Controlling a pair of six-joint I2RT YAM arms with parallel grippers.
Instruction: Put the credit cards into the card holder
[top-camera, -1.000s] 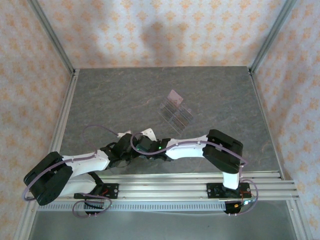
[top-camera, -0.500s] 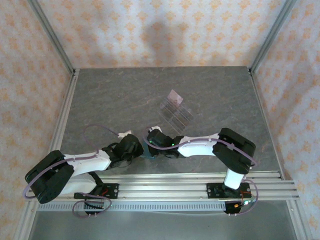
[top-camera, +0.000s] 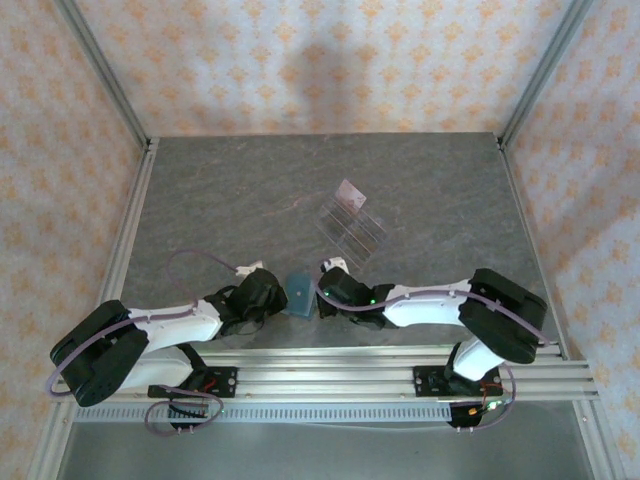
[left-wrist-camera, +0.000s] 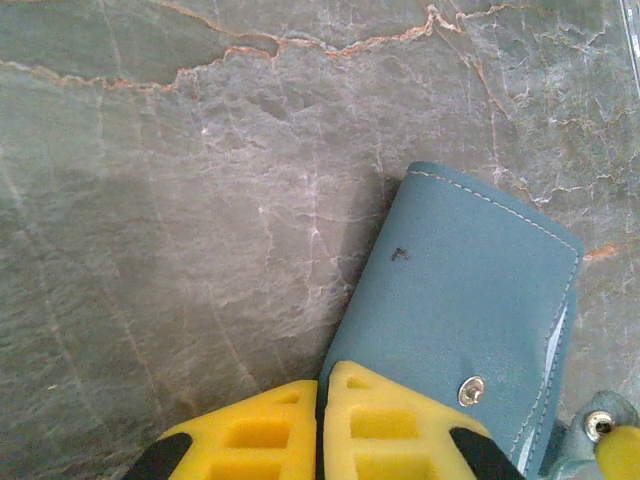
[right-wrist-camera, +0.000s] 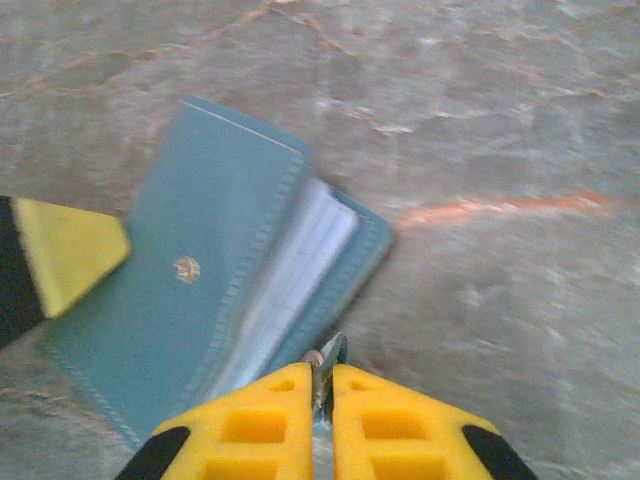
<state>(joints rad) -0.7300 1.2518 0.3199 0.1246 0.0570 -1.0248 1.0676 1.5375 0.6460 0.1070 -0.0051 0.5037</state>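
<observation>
Low at centre of the overhead view, the left pincer (left-wrist-camera: 322, 378) and right pincer (right-wrist-camera: 321, 375) have drawn apart, baring the holder (top-camera: 298, 293) on the counter (top-camera: 250, 200) between them, the left clamped shut on its corner, the right nipping its snap tab (right-wrist-camera: 320, 354), so it looks ready to be opened and filled.

The left arm (top-camera: 170, 322) and right arm (top-camera: 430, 305) are built alike: glossy white link shells joined by bulky, rounded black joint housings. A thin lilac cable (top-camera: 200, 262) loops loosely along each one. Each stands on a black base plate (top-camera: 205, 380), with red wires (top-camera: 487, 390) at the right one. A small green light (top-camera: 372, 296) glows near the right wrist. The left hand (left-wrist-camera: 320, 385) and right hand (right-wrist-camera: 322, 378) carry bright yellow fingers (left-wrist-camera: 390, 425) moulded with recessed rectangular pockets and backed in black.
</observation>
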